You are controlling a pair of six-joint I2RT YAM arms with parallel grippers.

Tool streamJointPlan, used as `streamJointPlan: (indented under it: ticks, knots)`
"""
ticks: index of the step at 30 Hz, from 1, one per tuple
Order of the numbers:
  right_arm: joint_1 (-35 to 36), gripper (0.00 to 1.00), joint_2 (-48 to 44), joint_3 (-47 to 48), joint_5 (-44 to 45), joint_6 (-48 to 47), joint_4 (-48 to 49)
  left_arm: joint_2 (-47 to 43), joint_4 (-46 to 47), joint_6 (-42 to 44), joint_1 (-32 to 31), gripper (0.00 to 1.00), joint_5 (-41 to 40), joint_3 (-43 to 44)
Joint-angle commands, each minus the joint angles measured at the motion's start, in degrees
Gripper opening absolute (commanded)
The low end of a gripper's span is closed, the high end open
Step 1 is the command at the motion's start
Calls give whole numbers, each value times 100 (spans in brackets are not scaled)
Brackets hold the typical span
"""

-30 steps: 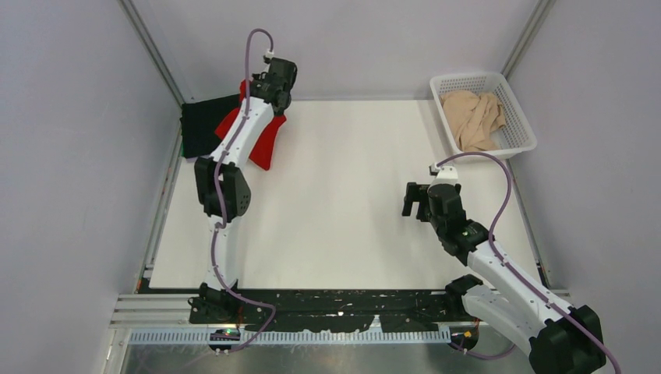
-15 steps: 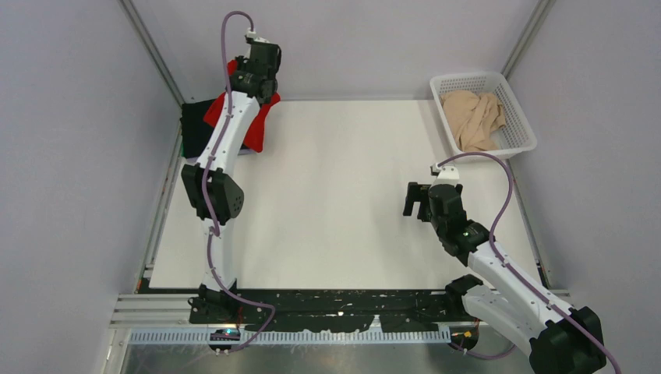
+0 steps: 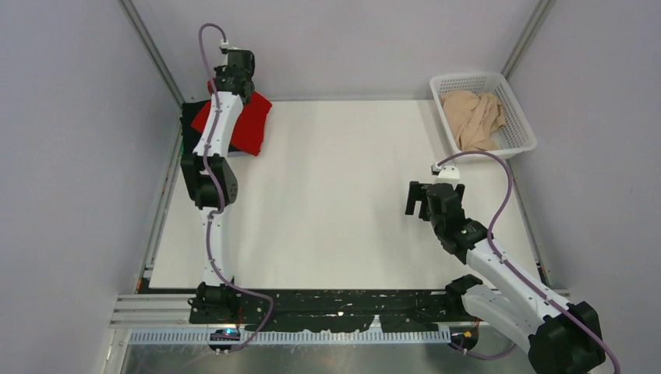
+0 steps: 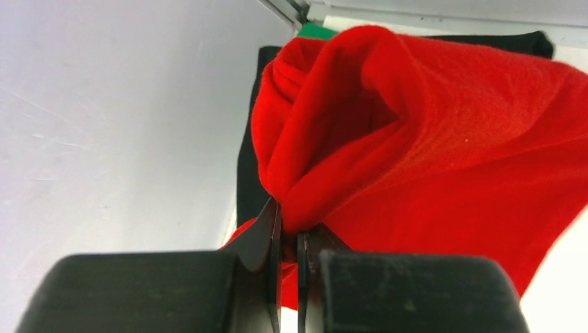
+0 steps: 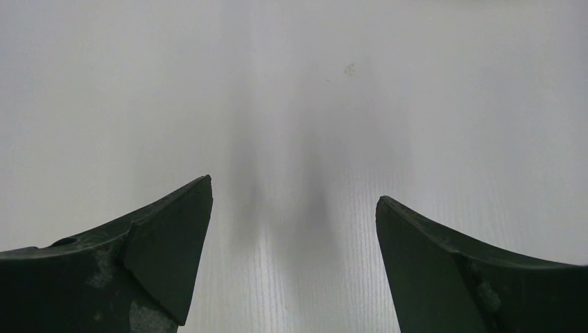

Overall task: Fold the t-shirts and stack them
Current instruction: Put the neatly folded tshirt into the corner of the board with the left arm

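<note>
The red shirt (image 3: 249, 125) has been carried farther left by the left gripper (image 4: 288, 225) and is now laid over the black shirt (image 4: 247, 173).

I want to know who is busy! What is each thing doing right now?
Bright red cloth t-shirt: pinched, draped over the black one.
Black cloth t-shirt: flat, under the red.
Beige cloth t-shirt: crumpled in the basket.
White plastic lattice basket: upright, holding the beige shirt.
Left fingers: shut on the red t-shirt.
Right fingers: open, empty.
</note>
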Motion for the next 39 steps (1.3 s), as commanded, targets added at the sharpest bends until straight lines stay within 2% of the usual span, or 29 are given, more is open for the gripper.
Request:
streamJointPlan:
  ticks: [1, 15, 20, 26, 28, 29, 30, 31, 32, 33, 34, 39]
  knots:
    - [-24, 95, 32, 279, 328, -64, 19, 121, 370, -515, 349, 0, 347, 335]
    - [-18, 96, 556, 639, 580, 19, -234, 633, 833, -489, 910, 0, 315, 369]
    - [-17, 95, 863, 841, 616, -9, -300, 678, 848, -554, 1055, 0, 43, 308]
    - [-19, 95, 1131, 985, 610, -27, -296, 705, 782, -701, 1212, 0, 181, 285]
    - [-15, 95, 1136, 986, 618, -39, -281, 718, 831, -700, 1215, 3, 109, 264]
    - [-15, 96, 1136, 989, 626, -49, -282, 711, 854, -684, 1215, 7, 89, 268]
    - [-15, 95, 1134, 991, 634, -50, -282, 704, 869, -675, 1213, 15, 85, 259]
    - [-15, 95, 1131, 987, 648, -56, -271, 684, 907, -657, 1215, 31, 135, 218]
    - [-17, 95, 1133, 984, 660, -58, -272, 645, 977, -648, 1210, 54, 165, 153]
    - [-15, 96, 1135, 983, 680, -62, -273, 595, 1032, -663, 1205, 90, 136, 119]
    - [-15, 95, 1130, 981, 690, -57, -278, 536, 1045, -664, 1198, 98, 118, 118]
    - [-13, 95, 1020, 981, 718, -37, -291, 73, 975, -766, 1150, 100, 121, 55]
